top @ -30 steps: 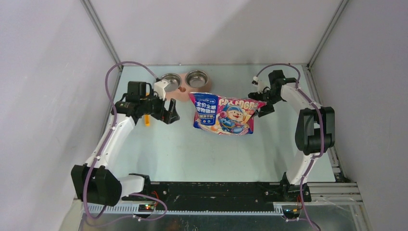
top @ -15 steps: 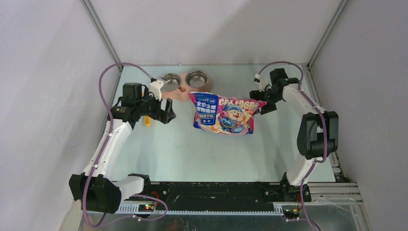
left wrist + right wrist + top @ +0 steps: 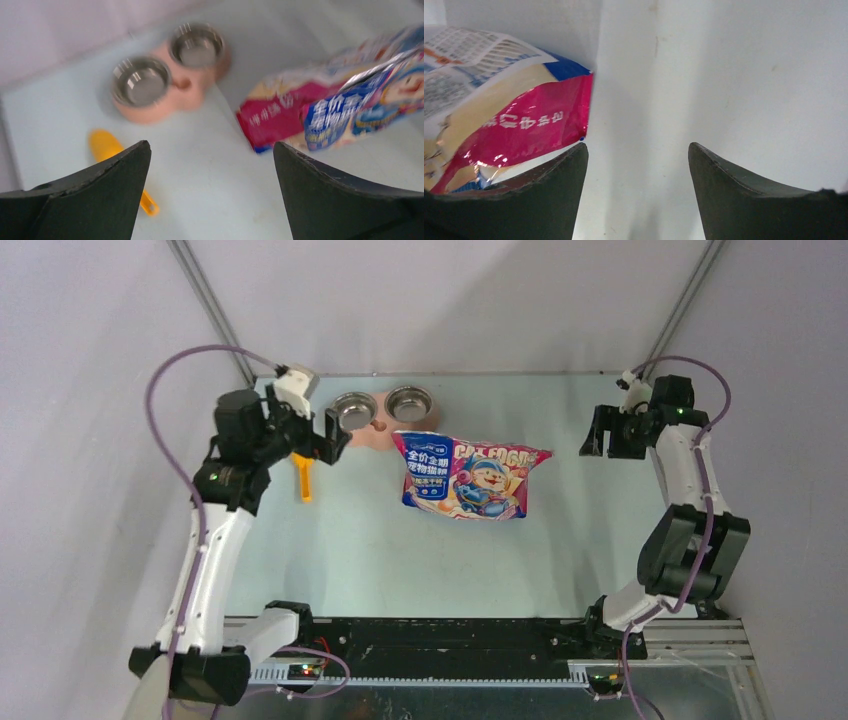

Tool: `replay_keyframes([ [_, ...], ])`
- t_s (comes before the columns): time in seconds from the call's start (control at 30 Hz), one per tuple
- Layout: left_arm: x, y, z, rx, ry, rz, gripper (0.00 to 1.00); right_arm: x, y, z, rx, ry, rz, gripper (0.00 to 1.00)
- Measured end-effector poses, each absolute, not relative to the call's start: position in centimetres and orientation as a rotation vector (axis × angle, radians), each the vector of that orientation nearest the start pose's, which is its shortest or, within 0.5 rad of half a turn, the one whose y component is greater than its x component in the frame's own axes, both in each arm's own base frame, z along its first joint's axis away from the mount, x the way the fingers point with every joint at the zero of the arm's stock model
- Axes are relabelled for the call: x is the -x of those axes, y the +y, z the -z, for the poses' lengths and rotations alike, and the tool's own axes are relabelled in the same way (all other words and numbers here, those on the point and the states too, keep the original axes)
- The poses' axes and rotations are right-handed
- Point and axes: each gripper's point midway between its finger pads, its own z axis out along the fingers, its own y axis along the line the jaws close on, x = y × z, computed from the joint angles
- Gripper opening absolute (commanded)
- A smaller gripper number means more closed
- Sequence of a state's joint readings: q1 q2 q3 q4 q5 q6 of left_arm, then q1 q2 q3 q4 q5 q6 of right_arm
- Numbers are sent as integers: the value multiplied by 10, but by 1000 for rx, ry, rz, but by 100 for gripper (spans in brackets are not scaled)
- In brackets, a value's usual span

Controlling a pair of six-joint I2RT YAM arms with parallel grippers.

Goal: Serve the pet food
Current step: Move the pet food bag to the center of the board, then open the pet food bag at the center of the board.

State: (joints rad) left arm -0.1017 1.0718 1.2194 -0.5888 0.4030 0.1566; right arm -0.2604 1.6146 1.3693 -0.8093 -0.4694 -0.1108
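The glossy blue, pink and white "CAT FOOD" bag [image 3: 468,477] lies flat in the middle of the table; it also shows in the left wrist view [image 3: 345,97] and the right wrist view [image 3: 499,115]. No kibble is visible. The pink twin-bowl feeder [image 3: 381,412] with two empty steel bowls stands at the back, also in the left wrist view [image 3: 167,75]. The yellow scoop [image 3: 302,478] lies left of the bag, also in the left wrist view [image 3: 112,160]. My left gripper [image 3: 335,438] is open and empty, raised near the feeder. My right gripper [image 3: 598,437] is open and empty, right of the bag.
The table [image 3: 380,550] is pale, walled by grey panels and metal frame posts at the back corners. Purple cables loop above both arms. A black rail runs along the near edge.
My right gripper has drawn back to the right, away from the bag's corner, and the arm has risen. My left gripper has lifted and swung back left, off the scoop area.
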Motion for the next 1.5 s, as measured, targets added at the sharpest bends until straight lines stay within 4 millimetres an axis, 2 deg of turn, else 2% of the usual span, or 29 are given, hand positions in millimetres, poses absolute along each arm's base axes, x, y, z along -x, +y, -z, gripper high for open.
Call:
replay_keyframes([
  [0.1, -311, -91, -366, -490, 1746, 307, 100, -368, -8, -185, 117, 2429, -393, 80],
  [0.17, -303, -91, -395, -479, 1662, 300, 100, -367, 6, -208, 222, 2366, -353, 81],
  [0.23, -299, -93, -405, -476, 1626, 314, 100, -369, 22, -238, 328, 2277, -317, 82],
  [0.3, -295, -98, -409, -480, 1612, 349, 100, -374, 39, -272, 421, 2184, -292, 82],
  [0.4, -299, -110, -403, -493, 1629, 422, 100, -382, 67, -326, 536, 2030, -273, 82],
  [0.5, -308, -127, -392, -516, 1657, 504, 100, -383, 107, -375, 656, 1890, -293, 83],
  [0.6, -312, -150, -380, -542, 1685, 590, 100, -381, 153, -399, 780, 1797, -342, 83],
  [0.67, -312, -162, -376, -546, 1693, 636, 100, -379, 184, -397, 864, 1780, -386, 83],
  [0.77, -312, -174, -375, -527, 1677, 690, 100, -379, 220, -372, 962, 1827, -447, 83],
  [0.9, -315, -184, -374, -522, 1669, 726, 100, -381, 244, -327, 1044, 1940, -490, 83],
  [1.0, -324, -193, -380, -537, 1668, 740, 100, -380, 253, -314, 1078, 1982, -506, 83],
  [1.13, -333, -201, -378, -512, 1671, 780, 100, -375, 260, -319, 1074, 1977, -510, 83],
  [1.33, -328, -212, -357, -507, 1720, 858, 100, -354, 265, -327, 1044, 1959, -540, 83],
  [1.5, -326, -212, -352, -542, 1735, 850, 100, -349, 277, -349, 1054, 1891, -595, 83],
])
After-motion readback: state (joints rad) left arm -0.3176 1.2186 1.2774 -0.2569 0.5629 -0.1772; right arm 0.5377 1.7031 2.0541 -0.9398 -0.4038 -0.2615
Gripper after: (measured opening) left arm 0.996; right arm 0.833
